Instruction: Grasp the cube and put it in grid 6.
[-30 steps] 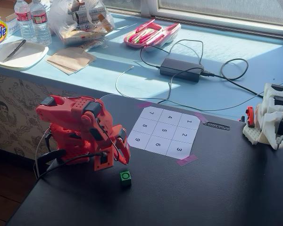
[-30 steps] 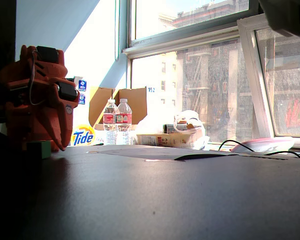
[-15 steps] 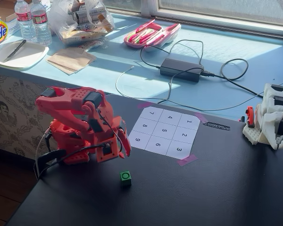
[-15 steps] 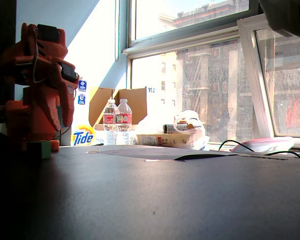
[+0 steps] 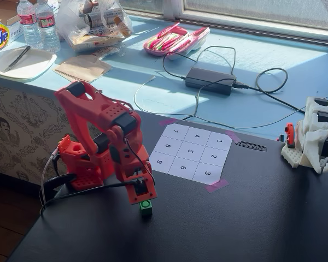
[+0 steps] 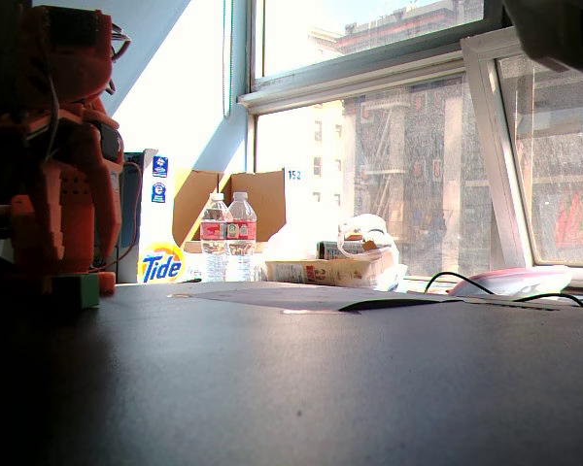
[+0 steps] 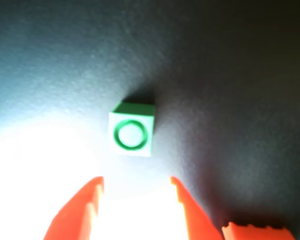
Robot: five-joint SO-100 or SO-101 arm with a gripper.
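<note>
The tiny green cube [image 5: 146, 205] sits on the black table, in front of the numbered paper sheet. In the wrist view the cube [image 7: 132, 134] shows its ring-marked top, just beyond my two orange fingertips. My orange gripper [image 7: 136, 181] is open and empty, hovering right above the cube [image 6: 79, 289]. In a fixed view the gripper [image 5: 142, 197] points down at it. Grid 6 [image 5: 183, 167] is the white cell in the sheet's near row, between cells 9 and 3, to the right of and beyond the cube.
A white second arm [image 5: 317, 136] stands at the table's right edge. A power adapter [image 5: 210, 80] with cables, a pink case [image 5: 176, 39], water bottles [image 5: 38, 23] and a plate [image 5: 22, 63] lie on the blue sill behind.
</note>
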